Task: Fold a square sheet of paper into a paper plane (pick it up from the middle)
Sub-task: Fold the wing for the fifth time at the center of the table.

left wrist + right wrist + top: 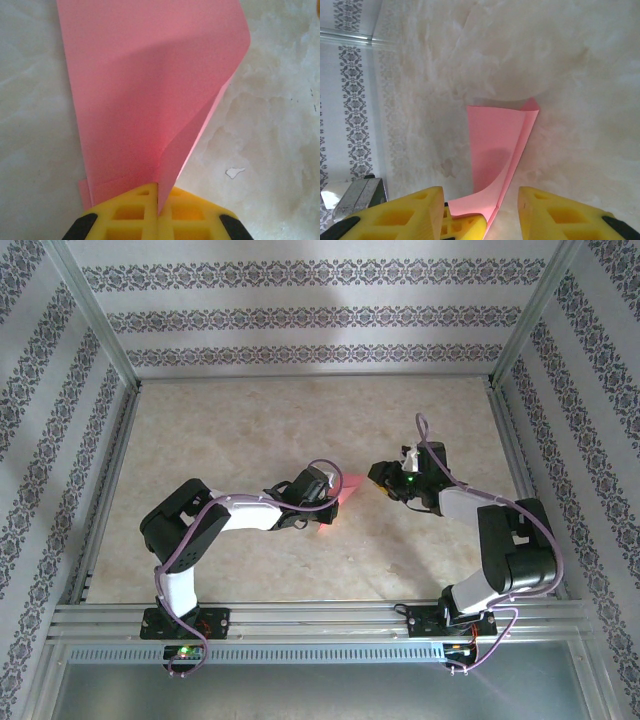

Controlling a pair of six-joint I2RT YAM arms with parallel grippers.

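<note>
Locate one thin, matte salmon-pink sheet of paper (352, 486) at the middle of the beige marble-patterned table (250, 420). It lies between the tips of the two black-and-white robot arms. Count two grippers, each with two yellow fingers.

The left gripper (336, 498) reaches in from the left. Its jaws are together, clamped on one end of the sheet. In the left wrist view, the left gripper (158, 200) pinches the sheet along a fold. The sheet of paper (150, 90) extends away from it in two layers, and the right layer curls over at its far corner.

The right gripper (382, 480) faces in from the right, just beside the sheet. In the right wrist view, the right gripper (480, 194) has its jaws apart. One yellow finger (410, 215) stands on each side of the sheet of paper (495, 150), and neither visibly touches it.
</note>
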